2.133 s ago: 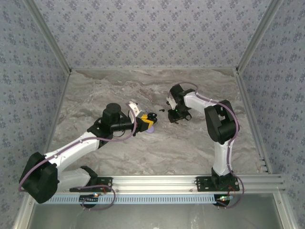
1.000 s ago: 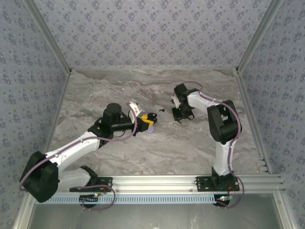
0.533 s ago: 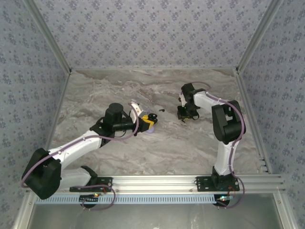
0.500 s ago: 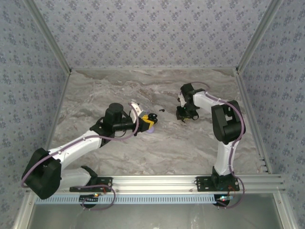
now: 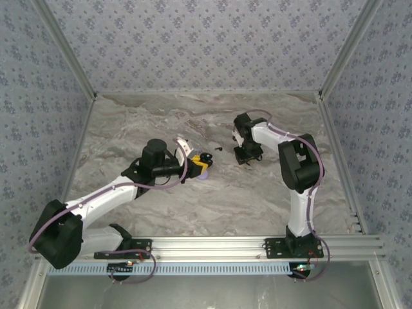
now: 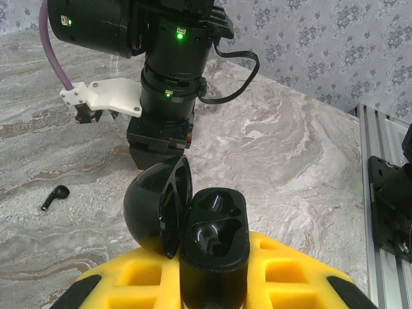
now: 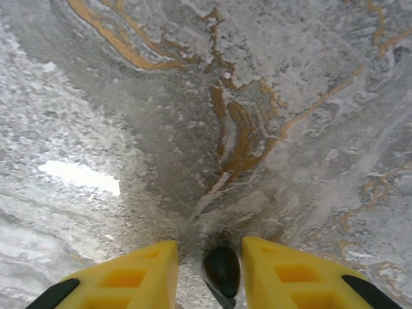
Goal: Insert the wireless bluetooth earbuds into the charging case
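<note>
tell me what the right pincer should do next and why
Probably close the right pincer on the earbud: it lies on the table in the gap between the yellow fingers, not yet gripped. The left pincer holds the charging case open, both pockets empty.

Plenty of free room over the bare surface (image 5: 122,135) at far left, along the back, and on the near side ahead of the rail (image 5: 212,243). Tight in the middle: only a narrow lane between left tool (image 5: 201,164) and right tool (image 5: 248,157), with a loose earbud (image 5: 219,149) lying in it. Narrowed further by the charging case (image 6: 212,244) gripped in the left tool, lid (image 6: 154,206) raised. Hemmed in by walls (image 5: 193,45) on three sides.
</note>
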`<state>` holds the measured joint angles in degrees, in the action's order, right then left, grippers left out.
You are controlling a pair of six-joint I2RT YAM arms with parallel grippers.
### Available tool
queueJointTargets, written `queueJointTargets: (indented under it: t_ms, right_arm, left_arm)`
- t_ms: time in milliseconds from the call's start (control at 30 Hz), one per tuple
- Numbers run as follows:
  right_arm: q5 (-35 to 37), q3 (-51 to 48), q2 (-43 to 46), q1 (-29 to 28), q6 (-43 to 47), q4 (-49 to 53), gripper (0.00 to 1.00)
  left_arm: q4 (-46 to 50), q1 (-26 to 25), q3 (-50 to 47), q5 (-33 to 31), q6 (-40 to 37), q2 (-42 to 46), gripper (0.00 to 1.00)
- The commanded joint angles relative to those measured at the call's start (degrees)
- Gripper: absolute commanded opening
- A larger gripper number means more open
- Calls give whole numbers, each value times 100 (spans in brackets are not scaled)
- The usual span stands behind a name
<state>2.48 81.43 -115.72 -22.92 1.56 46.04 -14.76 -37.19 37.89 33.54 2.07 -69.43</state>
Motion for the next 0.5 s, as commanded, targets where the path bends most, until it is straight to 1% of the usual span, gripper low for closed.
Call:
queueJointTargets:
  t_ms: [0,300,400,467]
  right_arm:
    - [205,51,-223,-9,160,366,31]
    - [215,23,-215,47,-130,375,23]
    - [78,-17,-147,148,-295,297,21]
    - [-154,-68,-38,244,-435,198,20]
  left_arm:
    - [-113,-33,205,-5,13,53,14]
    - [-121,-34,197,-1,26,49,13]
    - [-122,-28,188,-5,29,48,14]
    - [-121,-32,184,-14,24,47,14]
